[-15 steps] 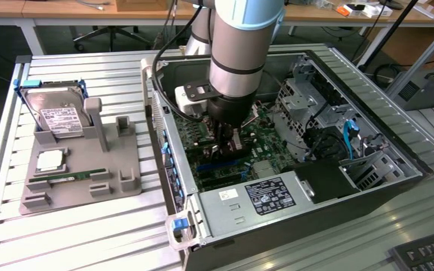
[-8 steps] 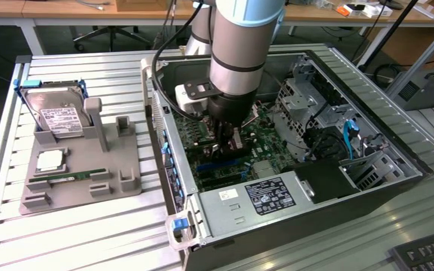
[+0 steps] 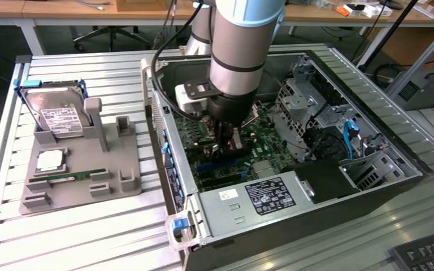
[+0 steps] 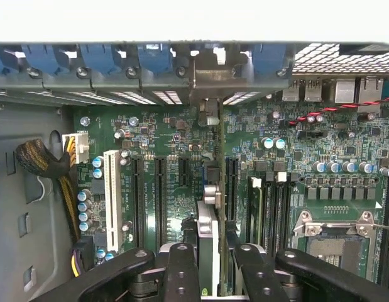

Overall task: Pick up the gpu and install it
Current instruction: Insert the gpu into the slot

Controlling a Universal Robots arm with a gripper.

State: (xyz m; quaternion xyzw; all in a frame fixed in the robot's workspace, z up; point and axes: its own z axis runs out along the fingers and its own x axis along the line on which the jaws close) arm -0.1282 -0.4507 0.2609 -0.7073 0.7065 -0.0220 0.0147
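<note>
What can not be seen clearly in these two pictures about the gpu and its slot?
- Exterior view: the gpu is mostly covered by the arm and the pincer; its lower edge is hidden.
- Wrist view: the gpu appears edge-on between the pincer fingers, so its faces cannot be seen.
- Both views: whether the card edge already sits in a motherboard slot cannot be told.

Hard drive (image 3: 57, 116) upright in grey holder (image 3: 81, 175), memory stick (image 3: 68, 177)
</note>
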